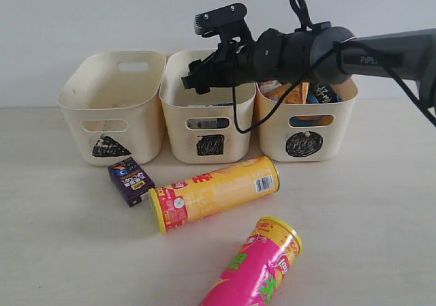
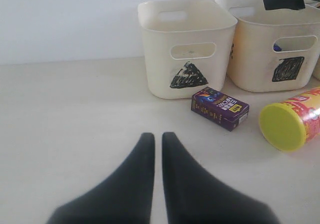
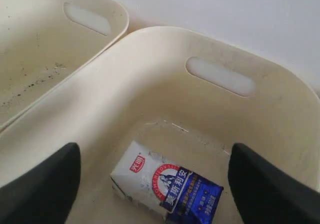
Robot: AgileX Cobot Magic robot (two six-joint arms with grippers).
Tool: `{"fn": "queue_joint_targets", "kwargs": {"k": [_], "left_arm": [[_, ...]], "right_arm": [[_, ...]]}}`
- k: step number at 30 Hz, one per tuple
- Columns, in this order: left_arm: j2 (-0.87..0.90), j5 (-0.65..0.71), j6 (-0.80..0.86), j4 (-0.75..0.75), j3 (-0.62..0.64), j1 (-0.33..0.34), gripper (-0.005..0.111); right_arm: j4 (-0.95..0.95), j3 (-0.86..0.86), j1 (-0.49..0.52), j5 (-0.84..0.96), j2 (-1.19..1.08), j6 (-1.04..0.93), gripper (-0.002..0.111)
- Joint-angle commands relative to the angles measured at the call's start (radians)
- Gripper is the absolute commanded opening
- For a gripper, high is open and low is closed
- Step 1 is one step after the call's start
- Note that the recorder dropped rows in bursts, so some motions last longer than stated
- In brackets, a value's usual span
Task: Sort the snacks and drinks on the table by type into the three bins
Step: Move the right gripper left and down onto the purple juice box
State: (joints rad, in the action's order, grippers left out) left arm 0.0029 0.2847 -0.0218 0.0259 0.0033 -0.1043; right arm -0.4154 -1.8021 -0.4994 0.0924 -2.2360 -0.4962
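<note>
With the right gripper (image 3: 155, 181) hanging spread wide and empty above the square-marked bin (image 3: 150, 84), the white and blue carton (image 3: 167, 186) lies flat on that bin's floor, long axis slanting across the bottom. In front of the bin, the yellow tube (image 1: 214, 191) lies on its side, lengthwise along the bin's face. The left gripper (image 2: 157, 149), pinched shut on nothing, sits well out from the bin.
</note>
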Motion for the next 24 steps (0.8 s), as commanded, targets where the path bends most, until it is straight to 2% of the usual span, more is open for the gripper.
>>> {"fn": "queue_joint_targets", "kwargs": {"k": [1, 4, 7, 8, 24], "left_arm": [[-0.003, -0.006, -0.009, -0.007, -0.003, 0.002, 0.004], [-0.003, -0.006, -0.009, -0.007, -0.003, 0.002, 0.004], [-0.003, -0.008, -0.009, -0.007, -0.003, 0.002, 0.004], [-0.003, -0.008, -0.009, -0.007, -0.003, 0.002, 0.004], [-0.003, -0.003, -0.009, -0.007, -0.003, 0.002, 0.004]], "right_arm": [[0.010, -0.006, 0.003, 0.040, 0.052, -0.010, 0.068], [0.010, -0.006, 0.001, 0.074, 0.071, -0.010, 0.048], [0.035, -0.006, 0.001, 0.133, 0.084, -0.010, 0.005], [0.047, -0.006, 0.001, 0.154, 0.090, -0.008, 0.001], [0.084, -0.006, -0.004, 0.334, 0.154, -0.018, 0.000]]}}
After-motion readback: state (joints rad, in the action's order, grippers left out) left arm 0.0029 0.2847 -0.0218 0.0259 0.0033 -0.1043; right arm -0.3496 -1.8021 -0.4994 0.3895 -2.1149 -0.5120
